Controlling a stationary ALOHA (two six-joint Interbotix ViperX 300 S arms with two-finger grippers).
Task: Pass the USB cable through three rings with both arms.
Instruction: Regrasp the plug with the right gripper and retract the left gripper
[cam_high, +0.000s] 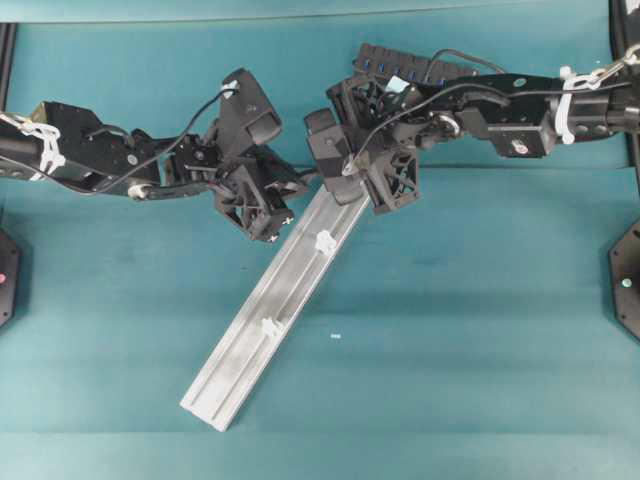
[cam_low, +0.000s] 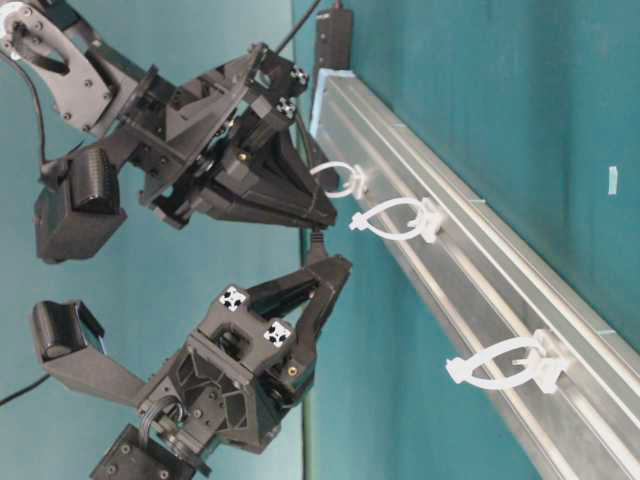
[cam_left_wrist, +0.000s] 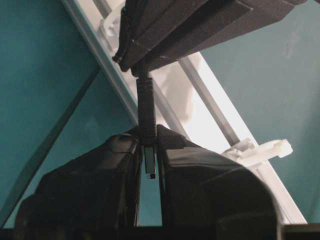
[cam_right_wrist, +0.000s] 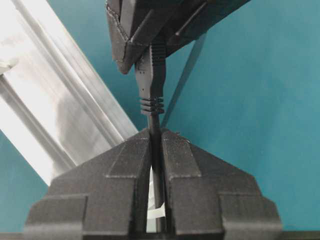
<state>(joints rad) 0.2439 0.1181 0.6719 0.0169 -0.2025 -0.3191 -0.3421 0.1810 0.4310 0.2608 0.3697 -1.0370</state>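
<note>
USB cable (cam_right_wrist: 151, 95) btwn both tools' tips

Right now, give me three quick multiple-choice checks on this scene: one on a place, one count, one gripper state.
1. Where is the plug end of the cable?
A) lying flat on the table
B) held between the two grippers
C) inside the lowest ring

2. How many rings show on the rail in the table-level view?
A) one
B) three
C) five

3. The right gripper is:
A) wide open
B) shut on nothing
C) shut on the cable

Answers:
1 B: both wrist views show the left gripper pinching the plug and the right gripper pinching the cord just behind it.
2 B: three whitish loops stand along the rail.
3 C: its fingers are pressed together with the thin cord between them.
</note>
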